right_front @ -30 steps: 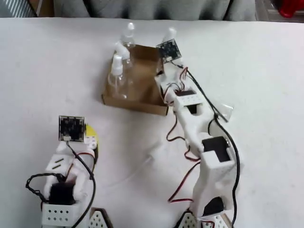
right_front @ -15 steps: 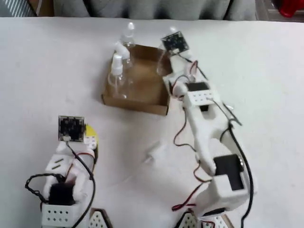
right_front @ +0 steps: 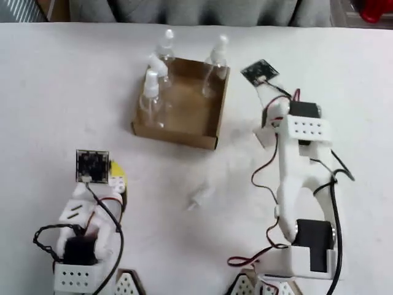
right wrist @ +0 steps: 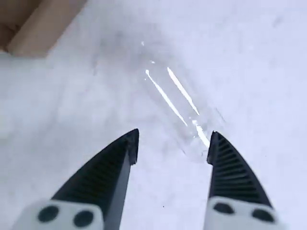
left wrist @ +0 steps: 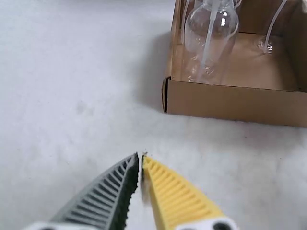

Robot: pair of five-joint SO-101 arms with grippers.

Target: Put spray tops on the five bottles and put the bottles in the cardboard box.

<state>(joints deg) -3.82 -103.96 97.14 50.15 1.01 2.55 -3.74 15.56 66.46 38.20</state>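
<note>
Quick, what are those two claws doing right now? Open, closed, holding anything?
Left claw: closed, holding nothing.
Right claw: open, holding nothing.

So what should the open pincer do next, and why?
Probably lower the right pincer and close it on the clear bottle. The bottle lies flat just beyond the pincer's open jaws and has no top on, and a loose spray top lies nearby, so it likely needs picking up first.
</note>
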